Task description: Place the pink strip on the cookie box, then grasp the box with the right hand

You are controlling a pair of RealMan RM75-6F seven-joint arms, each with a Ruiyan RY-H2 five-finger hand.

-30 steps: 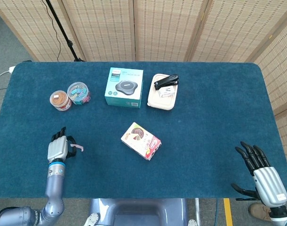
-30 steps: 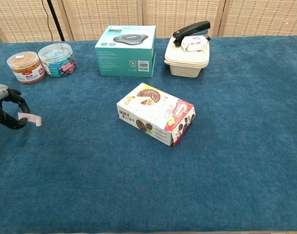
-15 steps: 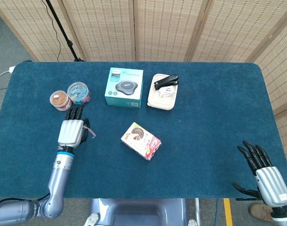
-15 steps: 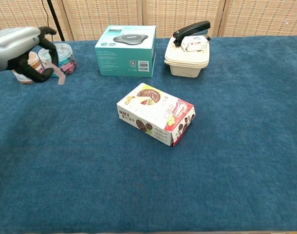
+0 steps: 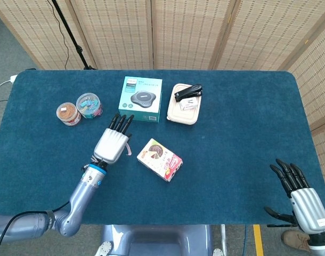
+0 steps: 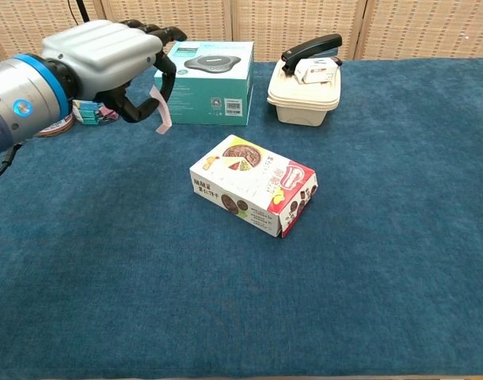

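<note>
1. Pinching the pink strip [image 6: 160, 109] between thumb and finger, the left hand [image 6: 107, 55] hangs above the blue table [image 5: 237, 133], left of the cookie box [image 6: 253, 184]; the strip dangles down from the grip.
2. Cookie box lies flat near the table's middle, set at an angle, nothing on top.
3. Right hand [image 5: 302, 200] sits at the near right table edge, fingers spread apart, holding nothing, well apart from the box.
4. Teal box [image 5: 140, 98], beige container [image 5: 183, 111] with black stapler [image 5: 188, 92] on it, and two jars [image 5: 79, 109] stand along the far side.
</note>
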